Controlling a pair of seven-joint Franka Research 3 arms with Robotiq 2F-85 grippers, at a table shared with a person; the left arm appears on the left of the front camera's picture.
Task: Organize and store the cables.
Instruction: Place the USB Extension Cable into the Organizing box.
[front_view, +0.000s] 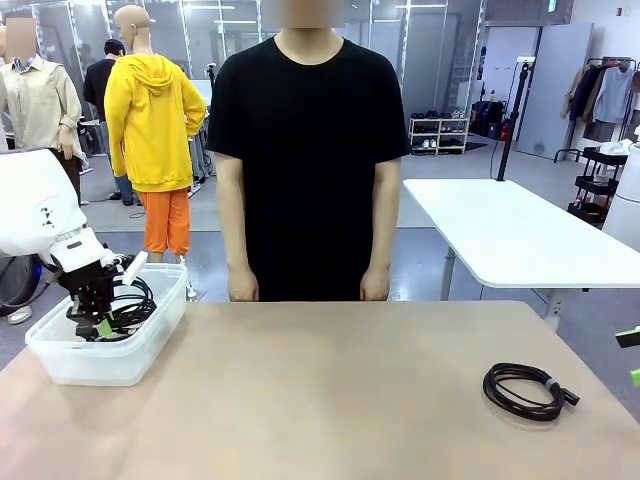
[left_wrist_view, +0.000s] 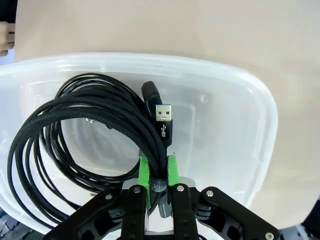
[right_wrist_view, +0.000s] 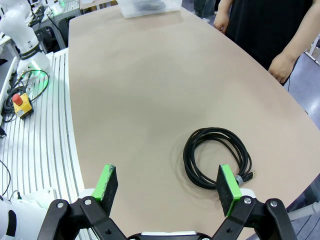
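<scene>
Tan table (front_view: 320, 400); left gripper (left_wrist_view: 157, 171) tight on USB-marked cable (left_wrist_view: 100, 115) in bin (left_wrist_view: 252, 117), right gripper (right_wrist_view: 166, 182) agape.

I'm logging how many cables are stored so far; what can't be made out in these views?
- Left wrist view: the coiled cable clamped in the left gripper overlaps other loops in the bin; one coil or several, cannot tell.
- Front view: the bin's wall and the gripper hide its contents.
- Right wrist view: bin cut by the top edge.
- Front view: table cable's plug type too small.
</scene>
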